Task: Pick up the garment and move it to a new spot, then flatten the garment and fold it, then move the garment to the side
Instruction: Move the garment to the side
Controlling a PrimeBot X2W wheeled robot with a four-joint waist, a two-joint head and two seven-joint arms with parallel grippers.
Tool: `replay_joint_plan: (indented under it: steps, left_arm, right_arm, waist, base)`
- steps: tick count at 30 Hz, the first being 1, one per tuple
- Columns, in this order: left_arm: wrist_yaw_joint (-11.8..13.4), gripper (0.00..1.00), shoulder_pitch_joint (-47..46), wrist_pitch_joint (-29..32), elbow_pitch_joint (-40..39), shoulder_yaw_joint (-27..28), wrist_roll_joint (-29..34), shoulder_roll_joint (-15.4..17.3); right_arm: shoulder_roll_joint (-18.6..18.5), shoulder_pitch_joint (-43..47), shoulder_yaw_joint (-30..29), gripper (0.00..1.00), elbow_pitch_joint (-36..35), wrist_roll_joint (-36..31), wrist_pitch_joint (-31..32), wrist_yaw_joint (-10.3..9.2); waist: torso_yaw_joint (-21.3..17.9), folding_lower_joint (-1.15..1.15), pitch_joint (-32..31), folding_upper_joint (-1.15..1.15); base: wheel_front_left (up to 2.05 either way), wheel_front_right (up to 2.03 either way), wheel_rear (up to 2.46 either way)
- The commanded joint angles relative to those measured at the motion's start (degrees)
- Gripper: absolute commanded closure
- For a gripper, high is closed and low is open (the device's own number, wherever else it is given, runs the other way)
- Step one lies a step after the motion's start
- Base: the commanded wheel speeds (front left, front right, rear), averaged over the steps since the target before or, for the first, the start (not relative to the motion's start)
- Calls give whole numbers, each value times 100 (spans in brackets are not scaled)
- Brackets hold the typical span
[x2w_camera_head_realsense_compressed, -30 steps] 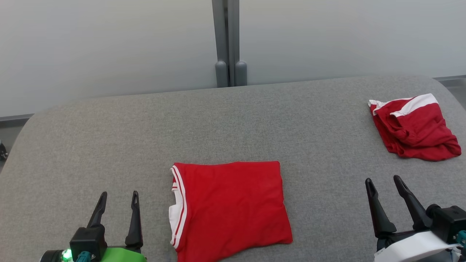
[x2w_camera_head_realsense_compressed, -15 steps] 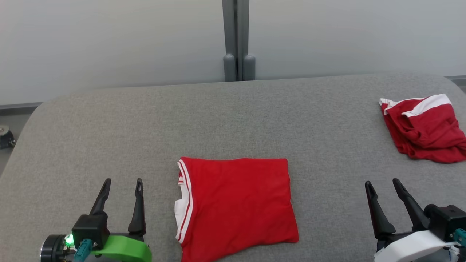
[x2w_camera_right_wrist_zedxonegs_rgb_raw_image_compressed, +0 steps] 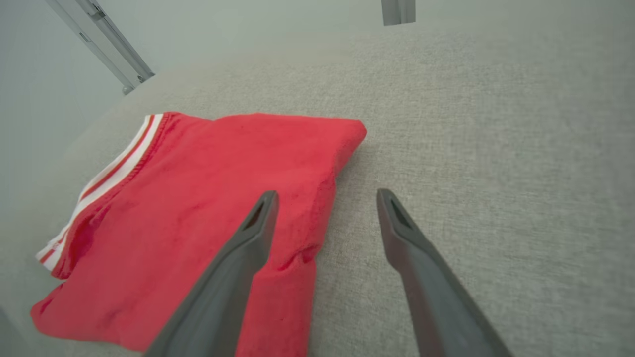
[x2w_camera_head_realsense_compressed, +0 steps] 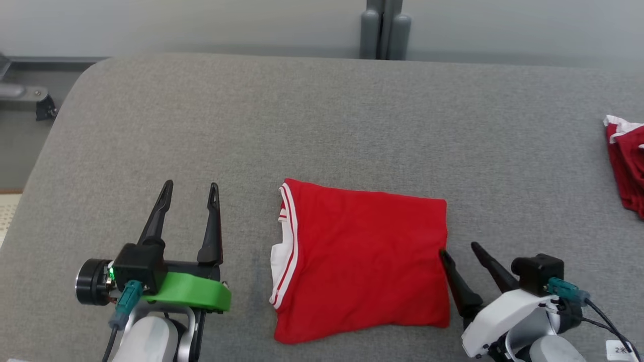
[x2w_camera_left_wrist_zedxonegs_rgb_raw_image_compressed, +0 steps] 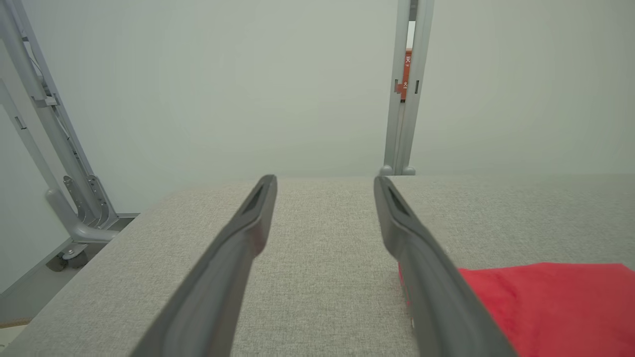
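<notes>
Head view: on the grey table (x2w_camera_head_realsense_compressed: 322, 125) the folded garment (x2w_camera_head_realsense_compressed: 362, 261) is laid centrally. Jaws of the left gripper (x2w_camera_head_realsense_compressed: 191, 185) and right gripper (x2w_camera_head_realsense_compressed: 459, 249) are spread, empty. The move aside seems due; its right edge must be pinched.

A grey fabric-covered table (x2w_camera_head_realsense_compressed: 322, 125) bears a folded red garment (x2w_camera_head_realsense_compressed: 362, 261) and, far right, a crumpled red garment (x2w_camera_head_realsense_compressed: 629, 168).

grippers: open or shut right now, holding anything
Left gripper: open, empty, left of the garment.
Right gripper: open, empty, at the garment's right edge.
</notes>
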Motion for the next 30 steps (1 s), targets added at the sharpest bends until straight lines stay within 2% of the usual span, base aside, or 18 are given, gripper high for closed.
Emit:
replay_joint_plan:
  steps: [1,7,8,9,10,16,20,30]
  left_arm:
    - [-34,0,-137,-23,34,5,21,-22]
    - [-138,0,-311,-61,134,31,99,-107]
    - [-140,0,-334,-51,112,63,128,-118]
    - [-150,0,-343,-53,73,96,151,-129]
    - [-150,0,-346,-54,28,126,171,-138]
    - [-203,0,-191,-50,-108,271,300,-170]
    - [-256,0,-170,-51,-205,324,358,-197]
    - [-473,0,-584,-46,-372,243,607,-153]
  right_arm:
    - [-15,-146,74,0,140,98,-20,-3]
    - [-33,-512,476,2,883,488,262,-3]
    - [-39,-557,526,60,977,563,294,-3]
    - [-53,-599,555,92,1014,606,238,-4]
    - [-70,-623,583,100,1035,639,223,-5]
    - [-278,-790,647,100,816,741,-122,-7]
    - [-501,-875,593,100,636,740,-198,-7]
    - [-1415,-1774,280,100,723,659,-156,-7]
  waist:
    - [343,0,343,0]
    - [423,0,459,0]
    - [412,0,470,0]
    - [396,0,479,0]
    - [374,0,483,0]
    - [31,0,430,0]
    - [-375,0,437,0]
    - [-1411,0,893,0]
  base:
    - [0,0,0]
    - [0,0,0]
    - [0,0,0]
    - [0,0,0]
    - [0,0,0]
    - [0,0,0]
    - [0,0,0]
    - [0,0,0]
